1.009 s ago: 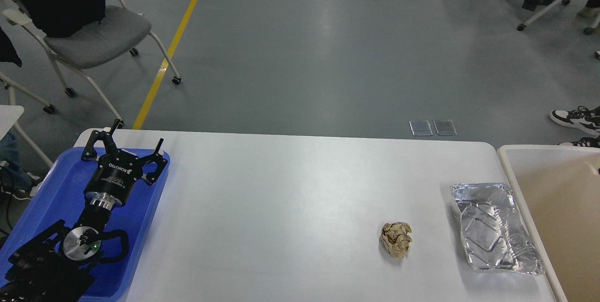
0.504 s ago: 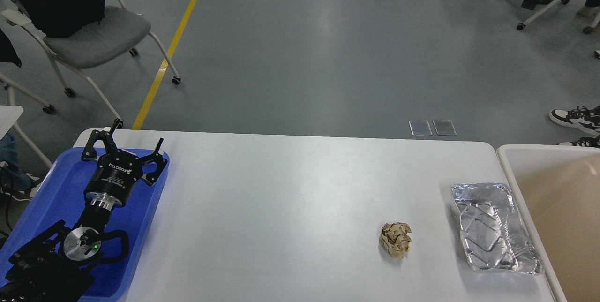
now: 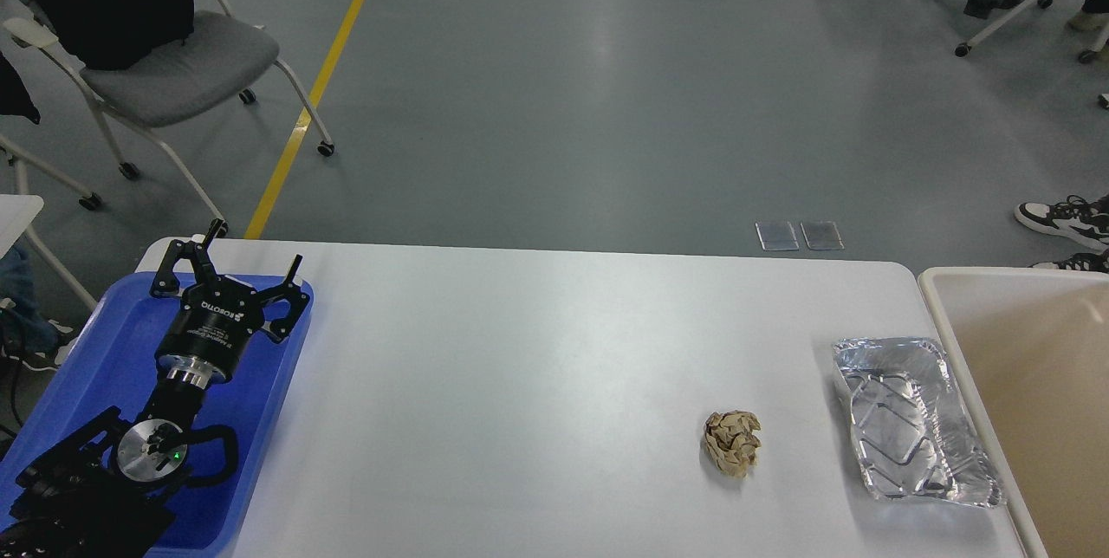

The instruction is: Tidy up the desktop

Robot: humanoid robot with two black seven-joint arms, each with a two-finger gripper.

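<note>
White desktop point(image 3: 537, 367), blue tray point(image 3: 95, 350), tan paper ball point(image 3: 733, 443), silver foil container point(image 3: 910, 424).

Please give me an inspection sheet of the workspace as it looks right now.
Surface: white desktop, mostly bare in the middle.
Job's things: crumpled paper ball and foil tray lie apart on the right side; blue tray at the left edge; beige bin beside the right edge.
Clutter: nothing seen beyond those.
Grippers: left gripper over the blue tray, fingers spread, holding nothing; right gripper not in view.
Cables: a dark cable at the far left.
Surroundings: grey chair, yellow floor line, someone's shoes.
</note>
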